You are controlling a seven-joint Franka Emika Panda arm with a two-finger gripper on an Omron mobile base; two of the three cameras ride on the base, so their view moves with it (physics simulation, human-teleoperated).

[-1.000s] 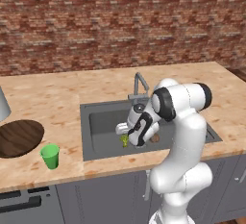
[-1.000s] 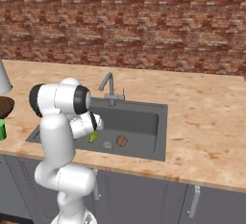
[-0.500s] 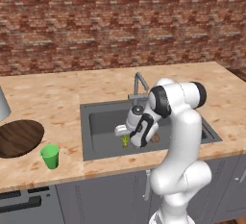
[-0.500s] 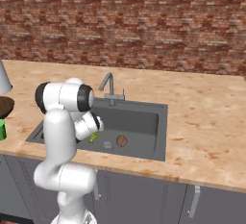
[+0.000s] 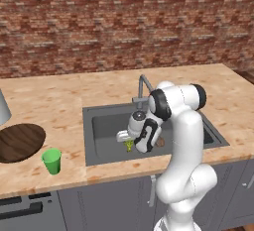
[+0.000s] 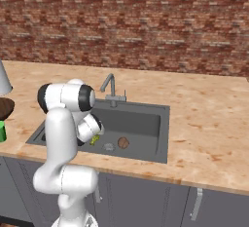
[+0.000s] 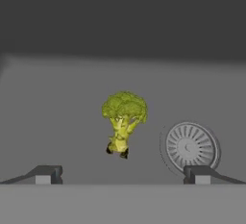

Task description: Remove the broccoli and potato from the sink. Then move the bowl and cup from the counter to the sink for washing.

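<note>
The tabletop point(image 5: 59, 96) looks like light wood with small speckles, smooth and a bit shiny. The sink point(image 5: 106, 126) is dark grey and matt, with a smooth floor. Its faucet point(image 5: 144, 87) looks like grey metal. The drain point(image 7: 190, 146) is pale grey with thin ribs. The broccoli point(image 7: 123, 119) has a bumpy yellow-green top. The bowl point(image 5: 19, 142) at the left shows dark wood grain. The cup point(image 5: 51, 161) looks like smooth green plastic. The wall point(image 5: 124, 22) is rough red brick.

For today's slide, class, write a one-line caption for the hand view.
Open gripper poised over the broccoli on the sink floor, drain beside it.
</note>
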